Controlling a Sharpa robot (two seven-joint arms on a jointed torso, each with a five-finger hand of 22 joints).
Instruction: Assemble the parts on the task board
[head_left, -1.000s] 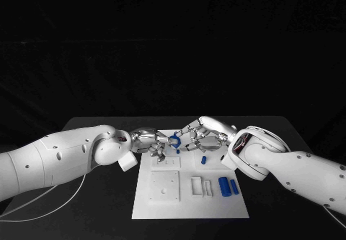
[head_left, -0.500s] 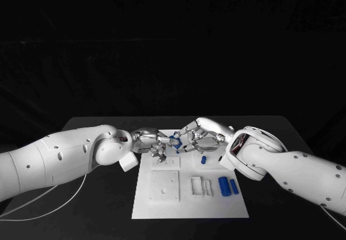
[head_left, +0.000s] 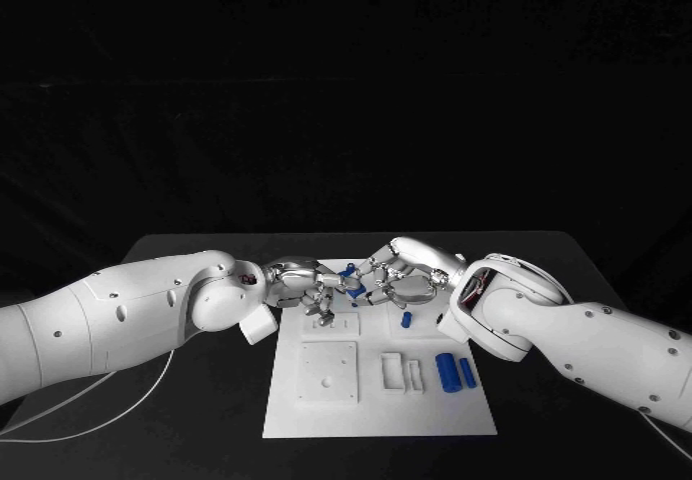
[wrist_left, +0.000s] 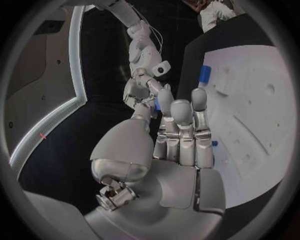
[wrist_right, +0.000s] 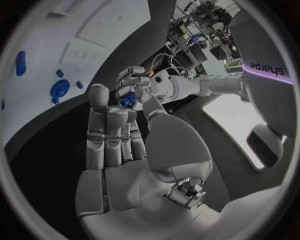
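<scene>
Two robot hands, one blue part, raised over the board's far end.
Left robot hand (head_left: 299, 281) and right robot hand (head_left: 398, 277) meet fingertip to fingertip, both pinching the part (head_left: 349, 284), apparently a handover or alignment; board (head_left: 378, 412) on counter (head_left: 216, 400), spare parts (head_left: 457, 372) staged right.

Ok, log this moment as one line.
left hand: holds blue part | right hand: touching it | above task board
</scene>
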